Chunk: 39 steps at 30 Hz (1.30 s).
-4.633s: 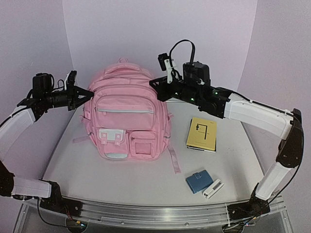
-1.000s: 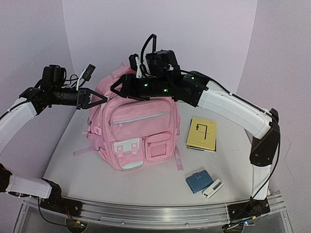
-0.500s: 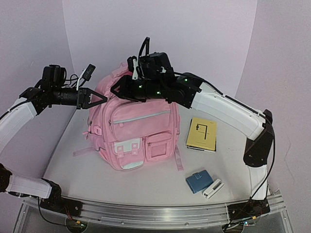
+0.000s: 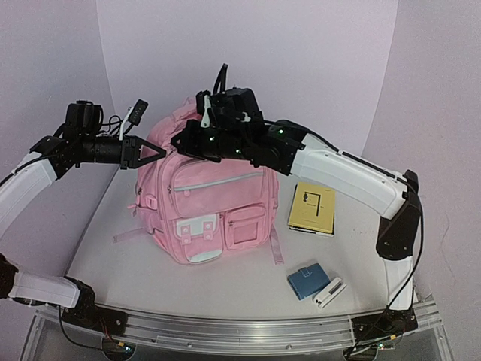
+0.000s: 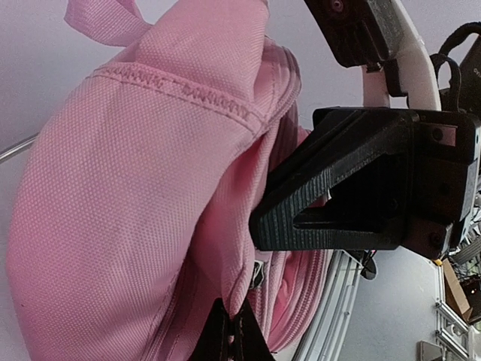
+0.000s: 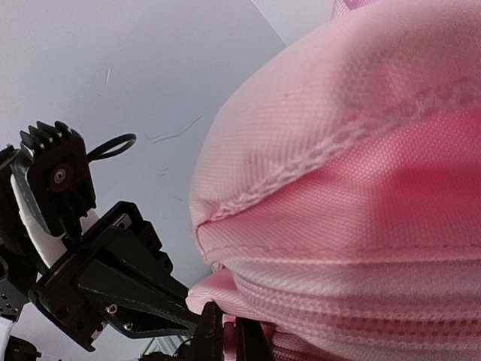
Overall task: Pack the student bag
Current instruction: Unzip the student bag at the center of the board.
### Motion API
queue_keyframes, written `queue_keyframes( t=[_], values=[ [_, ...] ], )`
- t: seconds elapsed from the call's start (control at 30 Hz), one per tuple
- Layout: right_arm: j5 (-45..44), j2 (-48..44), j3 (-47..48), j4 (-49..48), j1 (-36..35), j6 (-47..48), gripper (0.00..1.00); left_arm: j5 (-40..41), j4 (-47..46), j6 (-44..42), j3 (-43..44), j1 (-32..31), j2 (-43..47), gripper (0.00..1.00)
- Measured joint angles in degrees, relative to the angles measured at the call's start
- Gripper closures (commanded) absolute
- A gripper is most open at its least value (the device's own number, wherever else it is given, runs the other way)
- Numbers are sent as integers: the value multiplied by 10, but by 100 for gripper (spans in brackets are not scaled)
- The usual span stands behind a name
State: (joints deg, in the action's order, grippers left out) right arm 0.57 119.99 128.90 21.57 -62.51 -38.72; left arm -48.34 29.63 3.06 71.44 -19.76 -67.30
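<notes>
The student bag (image 4: 214, 199) – light pink, upright, zipped front pockets, one with a white flap – stood on the table (image 4: 150, 263), just toward 10 o'clock from its centre. The left gripper (image 4: 156, 152) pinched its fabric at 10 o'clock, jaws closed; the right gripper (image 4: 177, 141) was clamped tight on its top at 11 o'clock. A yellow book (image 4: 312, 207) lay at 3 o'clock
</notes>
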Motion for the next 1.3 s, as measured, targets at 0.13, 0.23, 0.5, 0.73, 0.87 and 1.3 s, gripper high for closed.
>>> queue_keyframes(
  t=[0.13,0.23,0.5,0.73,0.87,1.3],
  values=[
    [-44,-22,-45,-36,-9,7,100,51,-14,0,-19,-7,21,100],
    [-97,-55,-87,-44,-19,14,100,97,-27,0,-39,-13,47,100],
    [-223,-165,-209,-52,-10,20,100,173,-37,-2,-56,-19,69,100],
    [-237,-263,-352,-74,66,-8,100,231,-37,-3,-56,-7,70,100],
    [-226,-295,-428,-76,91,-30,100,247,-37,-5,-56,2,70,100],
    [-195,-347,-653,-172,98,-130,100,226,-50,-17,-79,10,95,100]
  ],
)
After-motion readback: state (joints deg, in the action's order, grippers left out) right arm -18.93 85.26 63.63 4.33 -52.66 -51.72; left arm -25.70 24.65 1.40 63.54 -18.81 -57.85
